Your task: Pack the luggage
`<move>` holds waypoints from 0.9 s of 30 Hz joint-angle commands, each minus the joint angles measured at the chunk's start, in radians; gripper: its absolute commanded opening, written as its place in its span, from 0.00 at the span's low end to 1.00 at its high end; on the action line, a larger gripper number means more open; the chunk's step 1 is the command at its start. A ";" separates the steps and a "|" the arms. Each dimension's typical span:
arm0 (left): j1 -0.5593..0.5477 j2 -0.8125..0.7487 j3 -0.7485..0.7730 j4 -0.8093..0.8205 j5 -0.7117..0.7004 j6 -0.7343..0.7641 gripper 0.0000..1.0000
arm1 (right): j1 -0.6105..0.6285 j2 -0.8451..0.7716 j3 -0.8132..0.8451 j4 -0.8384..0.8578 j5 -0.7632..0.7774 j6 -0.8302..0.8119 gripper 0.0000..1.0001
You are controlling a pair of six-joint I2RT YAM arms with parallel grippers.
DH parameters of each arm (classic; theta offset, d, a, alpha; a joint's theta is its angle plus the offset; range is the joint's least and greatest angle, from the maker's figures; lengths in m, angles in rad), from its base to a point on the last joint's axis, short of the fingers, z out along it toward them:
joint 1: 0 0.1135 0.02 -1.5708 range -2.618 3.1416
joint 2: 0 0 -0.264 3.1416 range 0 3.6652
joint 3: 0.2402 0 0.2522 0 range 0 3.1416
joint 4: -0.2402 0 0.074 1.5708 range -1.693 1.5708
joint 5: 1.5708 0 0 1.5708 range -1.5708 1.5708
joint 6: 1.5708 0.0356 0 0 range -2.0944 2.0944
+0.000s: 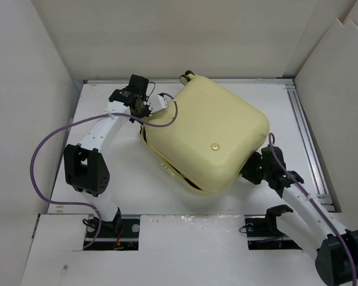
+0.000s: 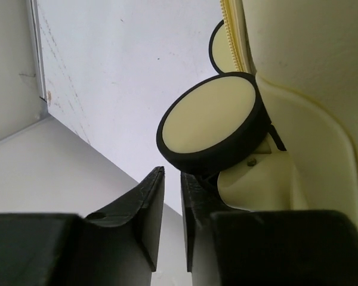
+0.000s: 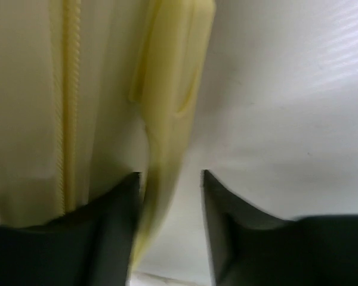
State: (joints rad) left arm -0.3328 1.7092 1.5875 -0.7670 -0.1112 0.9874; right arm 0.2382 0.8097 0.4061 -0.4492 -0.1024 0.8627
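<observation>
Yellow suitcase (image 1: 206, 134) lies shut in the middle of the white table (image 1: 131, 185). At its near right corner, the right gripper (image 1: 255, 170) has its fingers apart around a yellow side flap (image 3: 167, 119). Best to squeeze slowly so it cannot slip. At the suitcase's far left corner, the left gripper (image 1: 144, 107) reaches in, fingers nearly together, just under a wheel (image 2: 212, 122), holding nothing.

A white table (image 1: 125, 179) sits walled by white panels (image 1: 24, 101), with a metal rail (image 1: 307, 143) along its right edge.
</observation>
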 commanded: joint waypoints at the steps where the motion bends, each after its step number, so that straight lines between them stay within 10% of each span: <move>1: -0.003 -0.039 0.019 -0.126 0.033 0.059 0.17 | 0.007 0.068 -0.016 0.122 0.078 0.022 0.45; 6: -0.003 -0.101 -0.011 -0.180 -0.027 0.117 0.50 | -0.114 0.144 0.009 0.207 0.099 -0.071 0.00; 11: -0.012 -0.157 -0.020 -0.230 0.022 0.151 0.74 | -0.301 0.328 0.219 0.222 0.110 -0.411 0.00; 17: -0.012 -0.166 -0.029 -0.198 0.042 0.117 0.75 | -0.487 0.837 0.707 0.181 -0.145 -0.913 0.00; 22: -0.022 -0.157 -0.040 -0.062 0.082 0.018 0.74 | -0.392 1.214 1.263 -0.031 -0.324 -1.227 0.00; 27: -0.022 -0.116 -0.054 0.054 0.094 -0.059 0.80 | -0.263 1.283 1.465 -0.051 -0.295 -1.390 0.00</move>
State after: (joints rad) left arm -0.3477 1.5833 1.5444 -0.8051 -0.0513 1.0016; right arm -0.1410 2.1365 1.7645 -0.5430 -0.3603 -0.3065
